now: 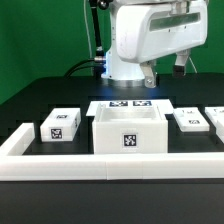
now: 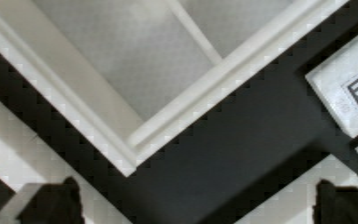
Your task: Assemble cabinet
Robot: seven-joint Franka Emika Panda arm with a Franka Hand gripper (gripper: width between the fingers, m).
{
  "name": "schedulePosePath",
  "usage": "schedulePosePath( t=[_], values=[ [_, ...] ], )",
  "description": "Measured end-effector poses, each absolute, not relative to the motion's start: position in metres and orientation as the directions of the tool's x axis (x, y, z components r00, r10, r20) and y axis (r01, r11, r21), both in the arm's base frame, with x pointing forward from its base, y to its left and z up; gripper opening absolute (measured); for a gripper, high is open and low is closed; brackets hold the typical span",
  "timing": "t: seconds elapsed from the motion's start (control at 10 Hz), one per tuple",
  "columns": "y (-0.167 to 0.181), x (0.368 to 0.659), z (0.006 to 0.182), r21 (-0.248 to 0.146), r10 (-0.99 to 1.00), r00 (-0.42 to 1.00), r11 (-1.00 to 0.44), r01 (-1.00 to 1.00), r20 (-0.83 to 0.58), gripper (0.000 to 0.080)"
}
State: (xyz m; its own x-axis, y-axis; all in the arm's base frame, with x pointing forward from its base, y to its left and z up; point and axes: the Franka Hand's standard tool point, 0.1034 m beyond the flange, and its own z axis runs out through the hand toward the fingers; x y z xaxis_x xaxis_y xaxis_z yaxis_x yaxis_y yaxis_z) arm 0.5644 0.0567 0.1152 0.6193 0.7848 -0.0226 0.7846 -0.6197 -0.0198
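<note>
The cabinet body (image 1: 128, 131), a large open-topped white box with a tag on its front, stands at the table's middle. A small white tagged box (image 1: 60, 125) lies to its left in the exterior view, and two flatter tagged white parts (image 1: 190, 120) (image 1: 217, 118) lie to its right. My gripper (image 1: 148, 74) hangs open and empty above the table, near the right side of the cabinet body. In the wrist view a corner of the cabinet body (image 2: 149, 130) lies below my gripper (image 2: 194, 205). Both dark fingertips (image 2: 51, 203) stand wide apart with nothing between them. A tagged white part (image 2: 345, 88) shows at the edge.
The long low white L-shaped rail (image 1: 100, 166) runs along the table's front and up the exterior view's left side. The marker board (image 1: 130, 103) lies flat behind the cabinet body. The arm's base stands at the back.
</note>
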Motion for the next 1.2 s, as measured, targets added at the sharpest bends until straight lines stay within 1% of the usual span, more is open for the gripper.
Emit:
schedulePosePath(
  t=[0.7,0.8,1.0,1.2],
  values=[
    [0.056,0.563,0.116,-0.02,0.786,0.618,-0.619,0.785,-0.023,0.065],
    [0.054,0.555,0.117,-0.02,0.796,0.604,-0.605,0.796,-0.026,0.065],
    [0.049,0.528,0.116,-0.033,0.82,0.571,-0.572,0.82,-0.043,0.065],
    [0.048,0.519,0.12,0.004,0.847,0.531,-0.531,0.847,-0.038,0.065]
  ],
)
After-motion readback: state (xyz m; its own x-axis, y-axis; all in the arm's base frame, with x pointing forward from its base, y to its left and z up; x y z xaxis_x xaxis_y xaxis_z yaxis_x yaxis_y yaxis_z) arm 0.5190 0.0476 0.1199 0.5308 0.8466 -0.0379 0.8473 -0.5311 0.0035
